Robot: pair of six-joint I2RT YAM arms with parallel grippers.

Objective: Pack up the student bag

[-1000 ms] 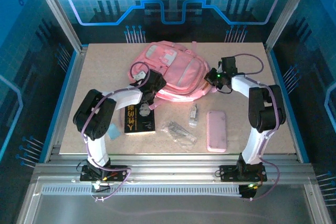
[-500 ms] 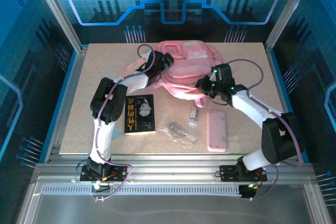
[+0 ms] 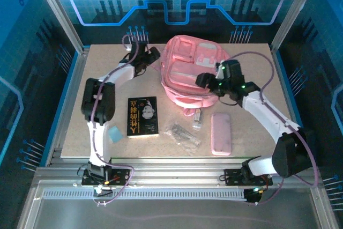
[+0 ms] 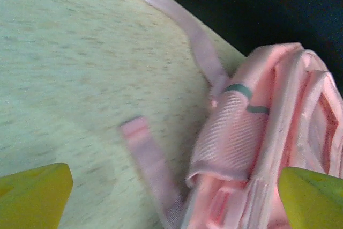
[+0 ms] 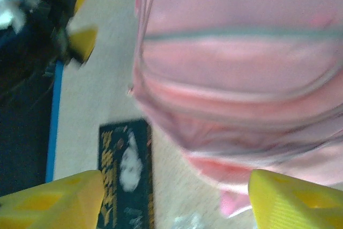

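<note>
- Pink fabric marks the student bag (image 3: pixel 187 71) in the top external view: it sits at the far middle of the worktop (image 3: pixel 96 79), front pockets facing the camera.
- Your left gripper (image 3: pixel 153 55) is just beside the bag's left edge. Your right gripper (image 3: pixel 203 80) is over its near right part.
- Nearer the arms lie a black book (image 3: pixel 142 116), a clear packet (image 3: pixel 184 135) and a flat pink pencil case (image 3: pixel 220 133), all apart from the bag.
- In the left wrist view, the yellow fingertips (image 4: pixel 33 194) stand wide apart, so your left gripper is open and grips nothing. A corner of the bag (image 4: pixel 268 132) and a loose pink strap (image 4: pixel 147 156) rest on the worktop ahead of them.
- In the right wrist view, the fingertips (image 5: pixel 295 202) are also spread wide with nothing clamped, so your right gripper is open. The blurred bag lies just beyond them, with the black book to its lower left.
</note>
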